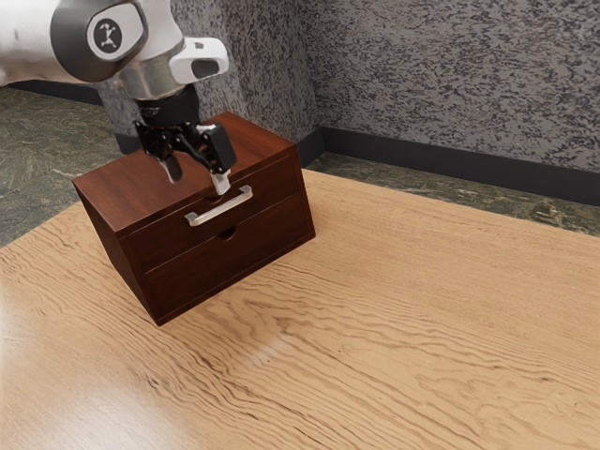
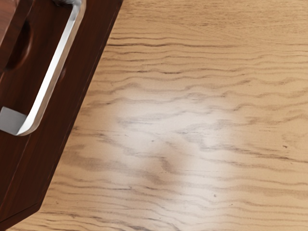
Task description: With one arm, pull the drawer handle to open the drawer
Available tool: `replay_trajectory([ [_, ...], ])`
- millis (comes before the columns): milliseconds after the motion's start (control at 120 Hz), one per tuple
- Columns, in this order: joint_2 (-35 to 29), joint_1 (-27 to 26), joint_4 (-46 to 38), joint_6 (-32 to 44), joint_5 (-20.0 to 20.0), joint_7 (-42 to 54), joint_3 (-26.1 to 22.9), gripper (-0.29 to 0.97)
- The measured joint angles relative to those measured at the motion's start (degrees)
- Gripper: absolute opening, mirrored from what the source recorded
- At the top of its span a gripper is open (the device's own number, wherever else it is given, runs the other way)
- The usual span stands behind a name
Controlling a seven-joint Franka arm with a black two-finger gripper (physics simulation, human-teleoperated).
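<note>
A pale wooden table (image 1: 403,328) fills a room corner with speckled grey walls (image 1: 450,66), a dark baseboard (image 1: 469,161) and a greenish stone floor (image 1: 37,141). A brown cabinet (image 1: 122,187) stands on the table at the exterior view's left. Its upper drawer (image 1: 272,192) appears shut and carries a silver handle (image 1: 218,206). The gripper (image 1: 198,178) hovers over the cabinet's front edge, fingers spread wide, gripping nothing, one fingertip just above the handle.

A light wooden table (image 1: 422,328) stands before speckled grey walls (image 1: 450,66).
</note>
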Motion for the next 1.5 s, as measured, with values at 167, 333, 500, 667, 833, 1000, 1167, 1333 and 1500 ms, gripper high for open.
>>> replay_trajectory([
  [167,5.1,-1.21,2.56,4.62,3.67,1.28,-0.03,0.68],
  [333,5.77,-2.69,2.88,6.69,9.4,2.25,-0.03,0.68],
  [500,8.5,-2.83,4.14,7.75,11.87,2.77,0.95,0.48],
  [667,11.76,-2.84,6.93,8.25,14.23,3.13,1.34,0.29],
  [833,12.72,-2.87,5.89,8.59,15.15,3.44,2.5,0.21],
  [1000,11.42,-4.5,2.26,8.89,15.34,3.65,4.41,0.18],
  [1167,11.34,-5.05,1.78,9.42,15.4,3.8,5.08,0.17],
  [1333,11.52,-5.07,1.76,10.44,15.43,3.91,5.18,0.16],
  [1500,11.68,-5.06,1.76,11.27,15.42,3.99,5.99,0.16],
])
